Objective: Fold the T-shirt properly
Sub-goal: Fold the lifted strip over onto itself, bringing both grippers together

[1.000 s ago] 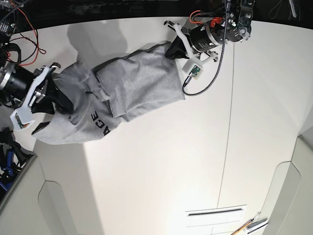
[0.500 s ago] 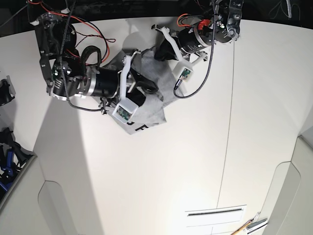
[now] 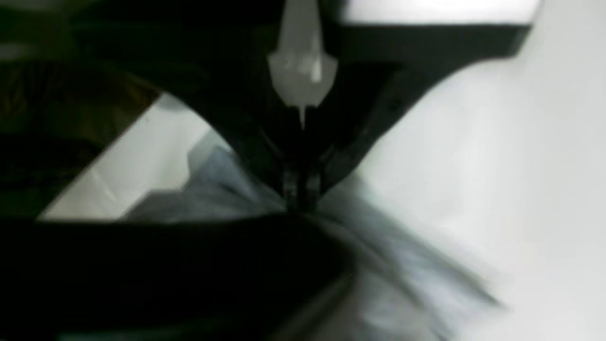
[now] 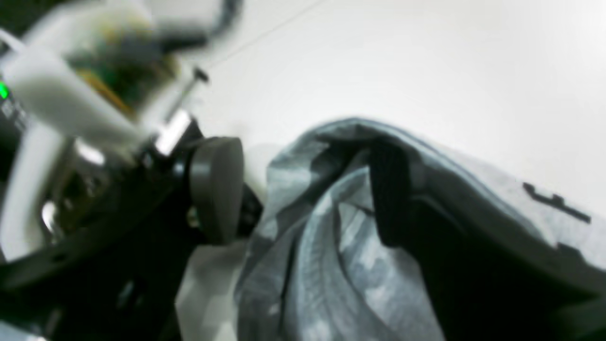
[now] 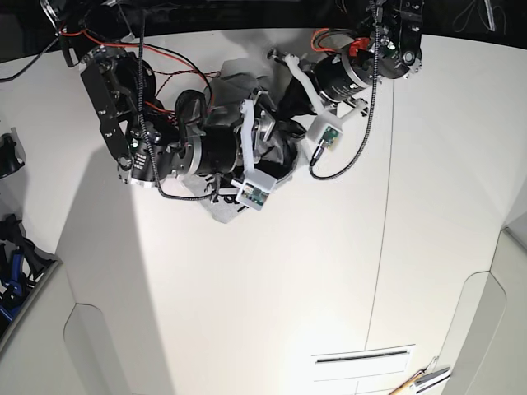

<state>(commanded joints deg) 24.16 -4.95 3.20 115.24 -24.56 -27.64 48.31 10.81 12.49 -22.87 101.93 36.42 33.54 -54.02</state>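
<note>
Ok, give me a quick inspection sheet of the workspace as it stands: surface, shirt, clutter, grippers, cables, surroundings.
Surface: white table, bare over most of its near half.
Job's things: T-shirt bunched between the two arms, not flat; black lettering shows on one fold.
Clutter: slotted white plate and a small tool at the near edge.
Grippers: left gripper shut on the T-shirt; right gripper open at a fold of the cloth.
Cables: red wires on the right arm, black cable looping off the left wrist.
Surroundings: dark gear at the table's side.
</note>
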